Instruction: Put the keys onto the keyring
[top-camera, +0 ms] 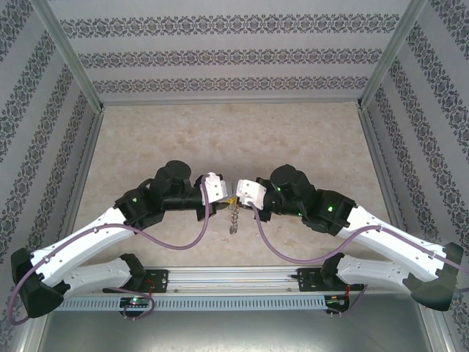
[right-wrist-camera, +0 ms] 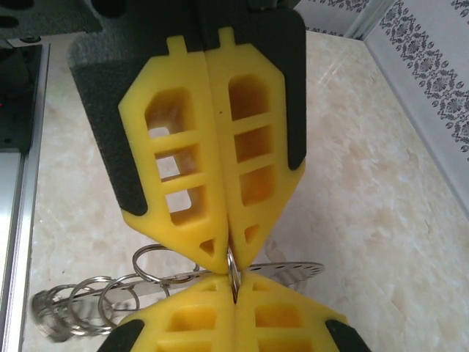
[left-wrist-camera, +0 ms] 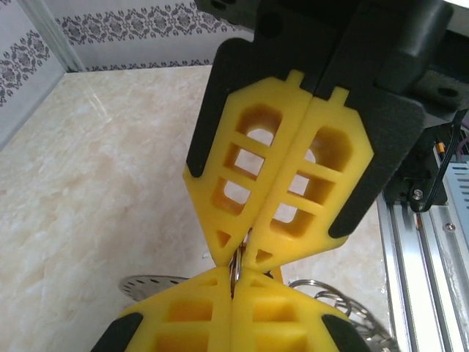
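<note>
Because both arms had met tip to tip over the middle of the surface [top-camera: 146,139], I read this as a two-sided hold. The left jaws and the right jaws were each closed or nearly closed, nose to nose, and pinched the same thin wire loop [left-wrist-camera: 237,268] of the keyring [top-camera: 233,217] between them. My judgement was that one side steadied the loop so the other could pry or thread at it.

The keyring sat just below the meeting fingertips [right-wrist-camera: 212,246], between the two arms. It hung free above the surface. It looked flat, grey and metallic, thin when seen edge-on, with a fringe of small wire rings [right-wrist-camera: 88,302] bunched along one side.
</note>
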Controlling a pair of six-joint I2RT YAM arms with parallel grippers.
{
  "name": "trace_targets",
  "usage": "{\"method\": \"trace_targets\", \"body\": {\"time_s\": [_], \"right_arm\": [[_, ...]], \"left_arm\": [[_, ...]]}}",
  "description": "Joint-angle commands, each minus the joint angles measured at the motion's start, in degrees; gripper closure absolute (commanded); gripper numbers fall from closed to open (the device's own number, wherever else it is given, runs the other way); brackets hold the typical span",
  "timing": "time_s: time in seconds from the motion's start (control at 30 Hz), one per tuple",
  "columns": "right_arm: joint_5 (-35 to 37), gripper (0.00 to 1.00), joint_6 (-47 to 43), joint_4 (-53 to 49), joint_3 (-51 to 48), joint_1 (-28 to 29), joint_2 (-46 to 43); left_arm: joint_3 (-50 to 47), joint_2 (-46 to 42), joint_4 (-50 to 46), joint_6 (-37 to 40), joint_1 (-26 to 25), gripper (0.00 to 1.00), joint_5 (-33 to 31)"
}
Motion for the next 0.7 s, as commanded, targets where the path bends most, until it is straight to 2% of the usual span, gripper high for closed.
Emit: {"method": "trace_targets", "body": {"time_s": [0.0,0.1,0.23,0.3,0.47,0.57,0.6,0.67], "right_arm": [[-2.8,0.99,0.1,4.4,-0.3,1.1,-2.5],[-5.1,0.86,1.9,6.6,-2.5,1.1,-4.7],[-7.6,0.84,4.2,8.8,-5.0,0.5,-7.0],[-8.3,0.84,4.8,9.0,-5.4,0.1,-7.4],[-10.0,0.88,4.9,9.8,-5.7,-0.1,-8.0],[-10.8,0.94,4.7,9.6,-5.5,-0.3,-8.0],[-11.0,0.99,4.5,9.3,-5.5,-0.4,-8.2],[-10.4,1.0,4.0,8.7,-5.1,-0.4,-8.5]], "left_arm": [[-3.3,-2.5,10.3,-4.2,0.0,1.0,3.5],[-6.0,-4.7,17.4,-7.1,0.3,1.0,6.5],[-10.5,-8.2,28.2,-11.0,0.5,1.0,10.2],[-12.3,-9.3,33.3,-13.2,0.6,1.0,12.1],[-13.7,-9.2,39.0,-16.6,0.7,1.0,15.3],[-14.7,-9.0,42.2,-18.3,0.9,1.0,16.0],[-14.5,-8.9,41.7,-18.2,1.0,1.0,15.5],[-12.6,-8.7,35.5,-15.5,1.0,1.0,13.2]]}}
